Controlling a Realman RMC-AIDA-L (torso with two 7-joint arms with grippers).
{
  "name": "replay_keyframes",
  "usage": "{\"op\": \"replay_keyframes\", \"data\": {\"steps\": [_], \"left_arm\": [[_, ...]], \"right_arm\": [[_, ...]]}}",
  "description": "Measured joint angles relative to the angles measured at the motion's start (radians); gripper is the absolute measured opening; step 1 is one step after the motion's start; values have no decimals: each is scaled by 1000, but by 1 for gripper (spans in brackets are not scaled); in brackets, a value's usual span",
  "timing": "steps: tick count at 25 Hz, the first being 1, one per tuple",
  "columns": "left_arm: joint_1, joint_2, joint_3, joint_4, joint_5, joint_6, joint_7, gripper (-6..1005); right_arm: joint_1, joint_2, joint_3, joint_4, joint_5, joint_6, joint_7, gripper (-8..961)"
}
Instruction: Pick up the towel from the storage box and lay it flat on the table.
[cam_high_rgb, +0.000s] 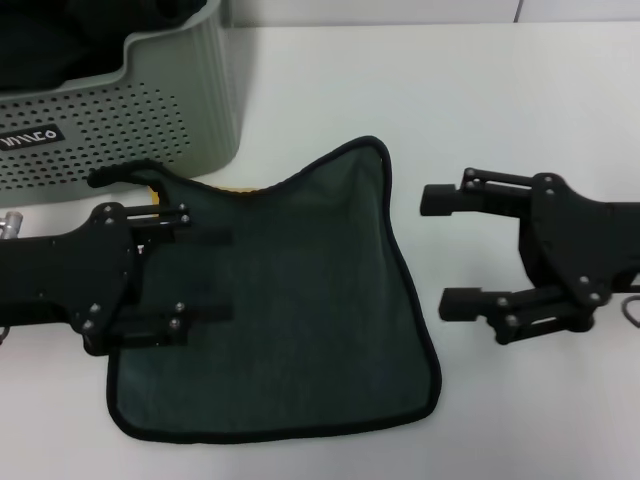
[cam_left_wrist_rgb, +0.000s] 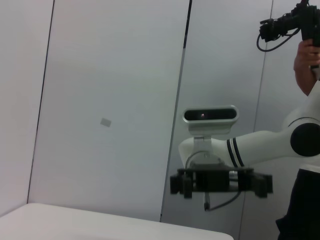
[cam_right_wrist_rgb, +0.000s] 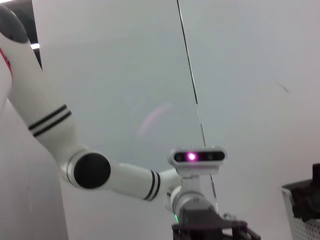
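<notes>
The towel (cam_high_rgb: 290, 310) lies spread at the table's (cam_high_rgb: 500, 90) near edge. The left gripper (cam_high_rgb: 205, 275), jaws apart, overlaps its left border; the right gripper (cam_high_rgb: 448, 250), also spread and empty, sits just beside its right border.

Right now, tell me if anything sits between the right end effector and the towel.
Nothing visible does. Only bare table separates the open right end effector from the towel, which lies spread out in front of the storage box. The open left end effector is over the towel's left side.
</notes>
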Motion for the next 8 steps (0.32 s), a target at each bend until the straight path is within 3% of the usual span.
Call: {"op": "replay_keyframes", "data": {"steps": [5,8], "left_arm": [[-4,-4,-7,9,-3,2,23,652],[-6,6,-9,9,-3,2,47,652]], "right_arm": [[19,12,-31,9,-34,62,-27,888],[42,15,-73,32,-30,95,-46,888]]}}
